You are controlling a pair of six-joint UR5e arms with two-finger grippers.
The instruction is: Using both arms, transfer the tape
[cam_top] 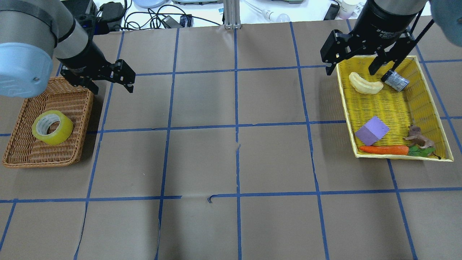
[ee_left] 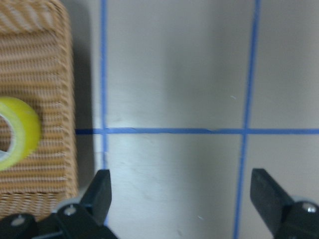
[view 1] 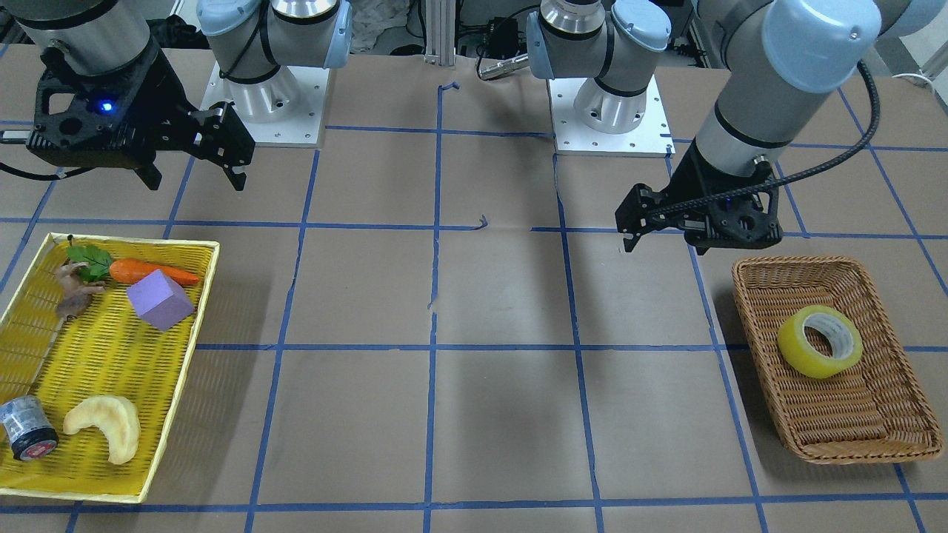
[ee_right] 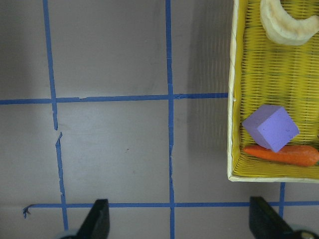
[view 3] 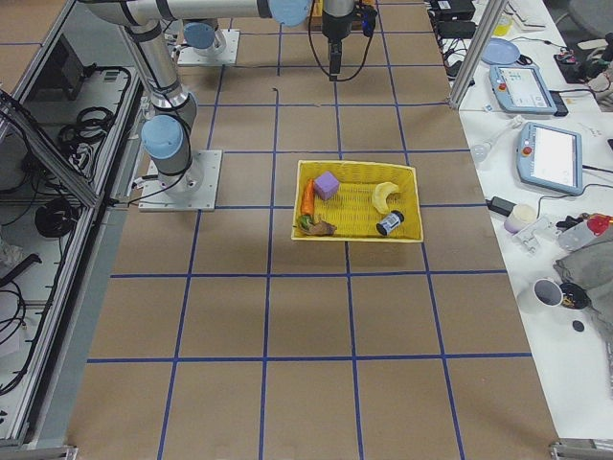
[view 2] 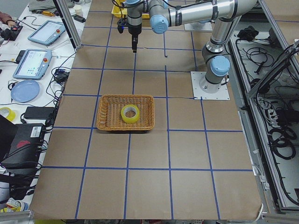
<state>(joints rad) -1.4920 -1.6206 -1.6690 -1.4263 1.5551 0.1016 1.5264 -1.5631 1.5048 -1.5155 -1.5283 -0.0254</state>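
tape (cam_top: 60,133) | in wicker basket (cam_top: 43,164), hole tilted upward | left gripper (cam_top: 112,86), right gripper (cam_top: 350,70) both spread, empty

front: we look steeply down from across the table (view 1: 503,333) | overhead: from behind, forward and down | sides: high, from either end | wrists: close, straight down | left wrist and overhead share the wicker basket (ee_left: 40,64) and tape (ee_left: 25,129)

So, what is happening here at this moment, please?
Nothing is being held right now. The tape lies in the wicker basket on the robot's left side. The left gripper hangs open above the table beside that basket. The right gripper is open too, in the air near the yellow tray.
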